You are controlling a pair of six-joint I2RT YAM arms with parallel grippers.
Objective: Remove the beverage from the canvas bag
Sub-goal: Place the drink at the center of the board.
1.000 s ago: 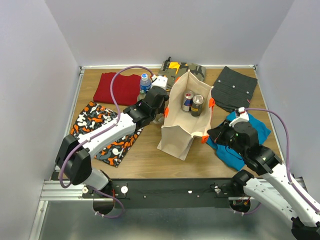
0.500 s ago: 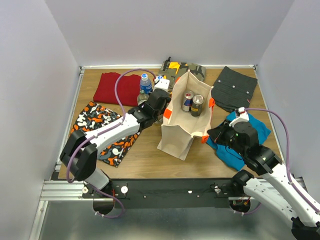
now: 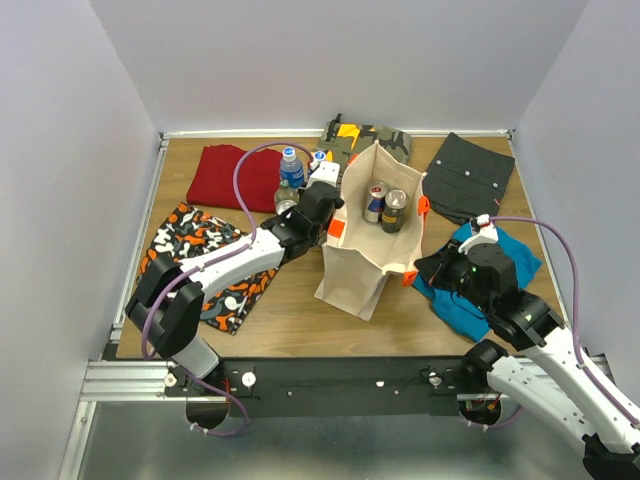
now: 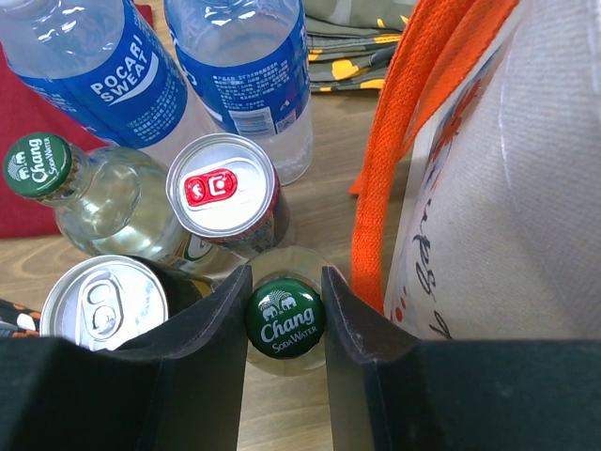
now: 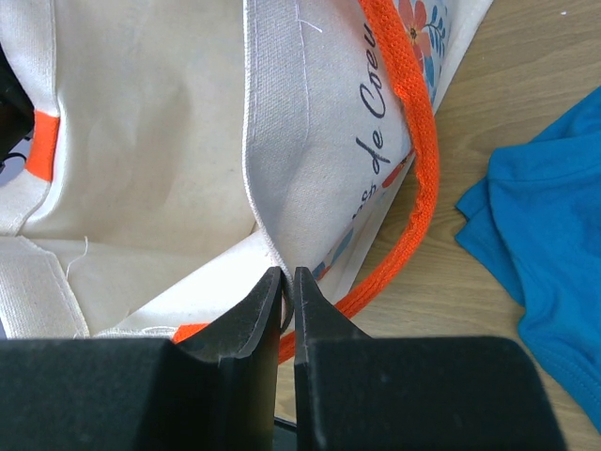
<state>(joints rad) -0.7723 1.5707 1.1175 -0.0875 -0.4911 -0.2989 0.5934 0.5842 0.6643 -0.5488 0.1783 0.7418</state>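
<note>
My left gripper (image 4: 286,282) is closed around a green-capped Chang soda water bottle (image 4: 285,319). The cap fills the gap between my two fingers (image 4: 211,329), and the glass looks to be touching both of them. This bottle stands upright on the wooden table (image 4: 329,202), outside the canvas bag (image 4: 507,188). It is just to the left of the bag's wall, and the bag's orange handle (image 4: 390,160) hangs close beside it. Around it are other drinks: a can with a red tab (image 4: 223,188) touching it on the far side, a silver-topped can (image 4: 103,301) to its left, a second Chang bottle (image 4: 80,188), and two Pocari Sweat bottles (image 4: 235,75) further out.

From the top view, the bag stands open in the middle of the table between my two arms. Two cans (image 3: 385,205) stand upright inside it at the far end.

My right gripper (image 5: 287,277) is pinched nearly shut on the bag's canvas at the near right corner, with a fold of fabric running up from between the fingers. A blue shirt (image 5: 535,235) lies on the table just to the right.
</note>
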